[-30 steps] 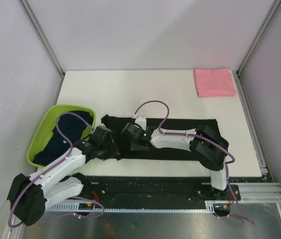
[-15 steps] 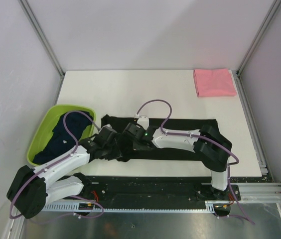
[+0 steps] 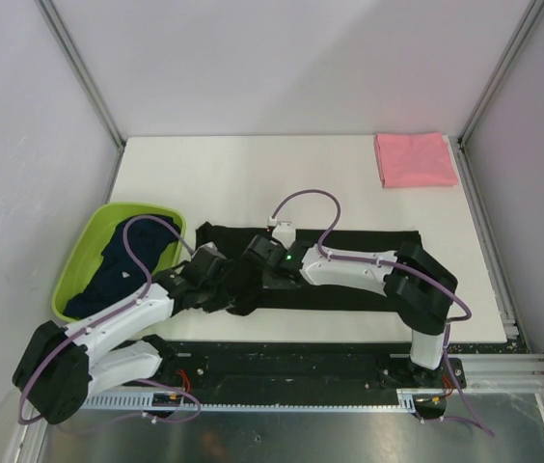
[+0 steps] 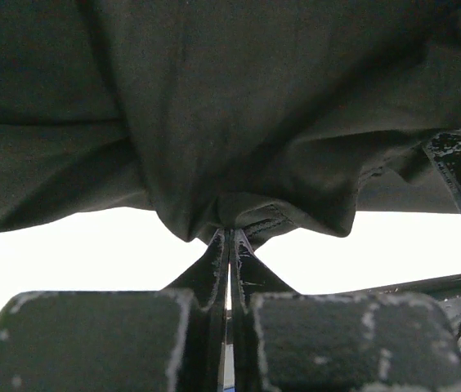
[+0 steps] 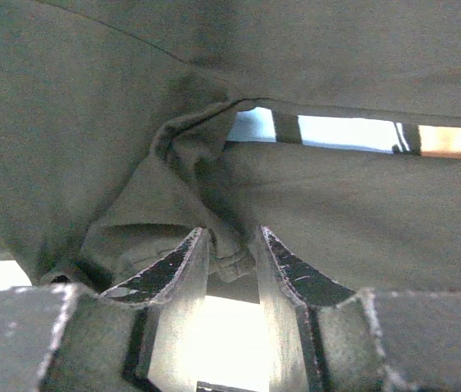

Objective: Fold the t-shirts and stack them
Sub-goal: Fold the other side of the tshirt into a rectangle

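Across the near half of the white desk [image 3: 253,174] lies a black cloth t-shirt [image 3: 368,241]. It is spread as a long band from left to right, with its right end flat and its left end gathered up under the two arms, which both reach to that left end.

The left hand [image 4: 230,233] has its two fingers pressed together with only a hairline slit between them. A bunched fold of the black cloth, with a stitched hem showing, is pinched at their tips. In its wrist view the cloth spreads out from the tips and fills the upper part of the picture, with bright desk showing below its edges.

The right hand [image 5: 230,237] sits just beside the left one in the top view, over the shirt's left end. Its fingers stand a little apart, and a crumpled wad of the same black cloth lies at their tips, but it is not clamped on the shirt. More cloth stretches above it in loose folds.

At the far right corner of the desk, well apart from the arms, a pink cloth t-shirt [image 3: 415,159] lies folded into a neat rectangle. At the left edge of the desk stands a lime-green plastic basin [image 3: 79,253], set at an angle to the desk's edge, with dark navy cloth shirts [image 3: 103,280] heaped inside it. The left arm's purple cable loops over the basin.
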`<state>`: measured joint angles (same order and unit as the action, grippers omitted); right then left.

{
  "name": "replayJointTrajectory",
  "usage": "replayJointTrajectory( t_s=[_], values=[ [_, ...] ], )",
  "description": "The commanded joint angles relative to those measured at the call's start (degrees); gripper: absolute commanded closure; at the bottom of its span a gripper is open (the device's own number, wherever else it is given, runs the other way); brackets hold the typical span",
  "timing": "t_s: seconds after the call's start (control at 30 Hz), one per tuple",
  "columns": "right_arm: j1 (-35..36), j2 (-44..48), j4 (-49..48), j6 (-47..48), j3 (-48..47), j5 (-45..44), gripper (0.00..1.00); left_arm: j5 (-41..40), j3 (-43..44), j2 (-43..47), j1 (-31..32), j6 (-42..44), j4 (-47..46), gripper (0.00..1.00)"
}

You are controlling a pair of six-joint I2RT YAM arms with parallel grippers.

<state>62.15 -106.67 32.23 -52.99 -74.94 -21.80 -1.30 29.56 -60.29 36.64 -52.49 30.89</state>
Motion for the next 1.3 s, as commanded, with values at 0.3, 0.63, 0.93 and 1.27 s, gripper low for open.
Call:
replayJointTrajectory(
  t_s=[0.3,0.63,0.93,1.27],
  values=[
    [0.35,5.20,-2.47,0.13,3.80,-0.52,0.63,5.43,-3.20,2.00,1.59,1.28,-0.78,1.00],
    [1.16,3.57,-5.03,1.78,5.32,-0.04,0.63,5.37,-3.40,1.54,1.92,1.11,-0.81,1.00],
    [0.82,4.64,-2.93,1.74,5.50,-0.67,0.91,6.05,-3.52,2.77,1.94,1.74,-0.02,1.00],
    [1.27,7.46,-1.39,0.99,7.98,-0.50,1.00,5.79,-1.59,5.28,1.99,2.48,2.73,1.00]
  ],
)
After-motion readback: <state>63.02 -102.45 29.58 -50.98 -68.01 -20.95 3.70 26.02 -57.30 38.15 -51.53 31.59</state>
